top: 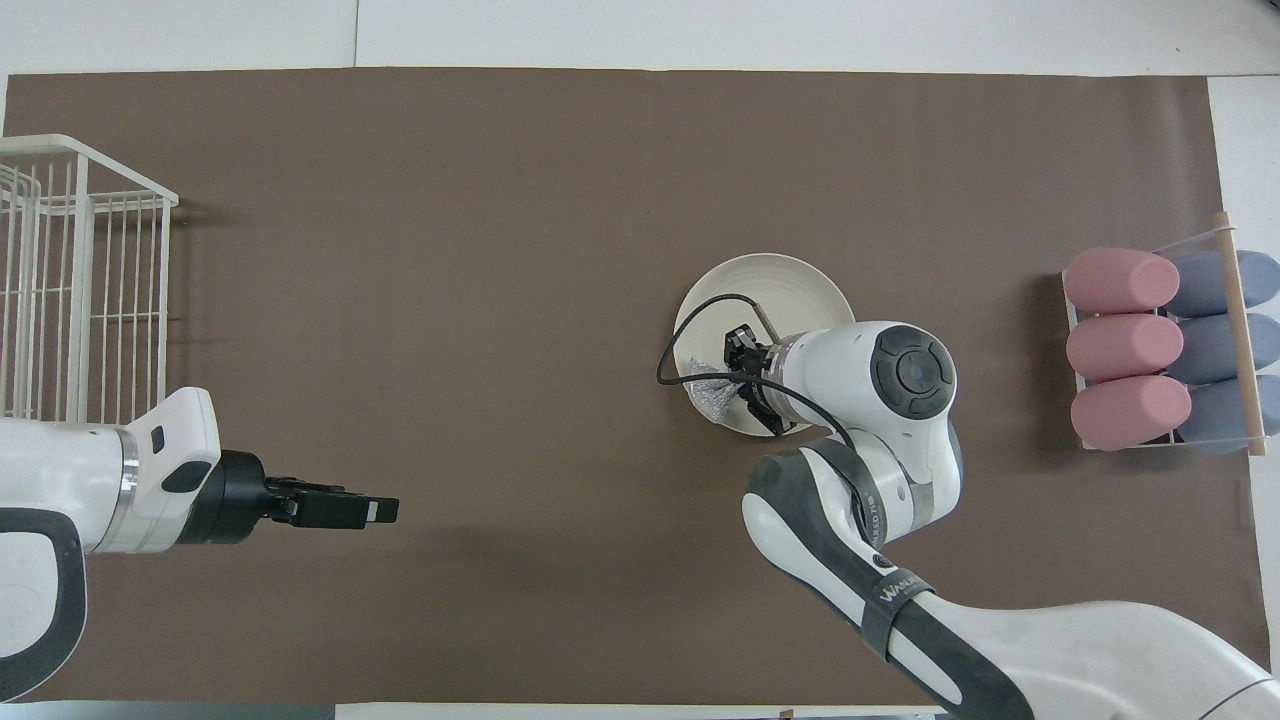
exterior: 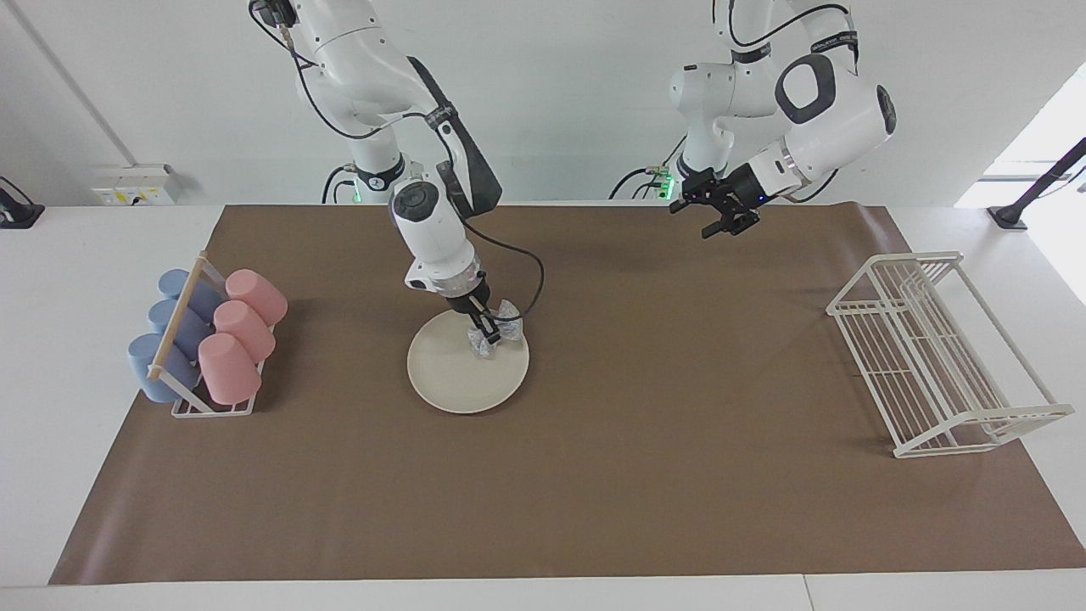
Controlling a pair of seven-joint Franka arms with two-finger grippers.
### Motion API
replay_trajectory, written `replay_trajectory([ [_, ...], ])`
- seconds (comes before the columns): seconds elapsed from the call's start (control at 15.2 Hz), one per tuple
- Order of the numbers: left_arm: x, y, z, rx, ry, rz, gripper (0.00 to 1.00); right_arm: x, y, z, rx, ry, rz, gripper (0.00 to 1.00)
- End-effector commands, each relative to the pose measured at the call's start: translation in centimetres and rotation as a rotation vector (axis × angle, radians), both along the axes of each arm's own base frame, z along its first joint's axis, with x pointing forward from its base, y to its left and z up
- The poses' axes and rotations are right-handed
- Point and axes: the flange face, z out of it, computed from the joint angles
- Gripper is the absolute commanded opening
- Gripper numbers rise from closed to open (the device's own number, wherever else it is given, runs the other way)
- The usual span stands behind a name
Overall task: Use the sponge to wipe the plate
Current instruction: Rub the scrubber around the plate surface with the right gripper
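Right hand [exterior: 485, 333] pinches the sponge [exterior: 495, 339], pressed down on the plate [exterior: 454, 382].

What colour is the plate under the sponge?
Cream-white, plain, no pattern: the plate shows best in the facing view, sponge on it.

In the overhead view the right arm [top: 860, 380] hides the plate's [top: 790, 280] nearer part and much of the sponge [top: 708, 392]; the wire rack [top: 80, 290] is cut off by the edge.
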Motion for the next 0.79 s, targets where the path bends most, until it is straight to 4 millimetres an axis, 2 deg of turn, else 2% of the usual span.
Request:
replay_trajectory([
  [0.0,1.1,0.9,0.0,0.137,-0.027,0.014,1.0,-0.8,-0.9,-2.0,0.0,-0.036,0.035,0.0],
  [0.13,1.2,1.4,-0.2,0.224,-0.028,0.032,1.0,0.3,-3.6,-2.7,-0.008,-0.057,0.072,0.0],
  [0.33,1.3,2.1,-0.4,0.301,-0.004,0.089,1.0,1.3,-6.4,-3.1,-0.018,-0.077,0.12,0.0],
  [0.59,1.4,2.8,-0.5,0.329,0.02,0.153,1.0,1.5,-6.5,-3.2,-0.015,-0.089,0.111,0.0],
  [0.72,1.5,2.8,-0.3,0.327,0.018,0.156,1.0,1.1,-5.7,-3.8,-0.006,-0.071,0.096,0.0],
])
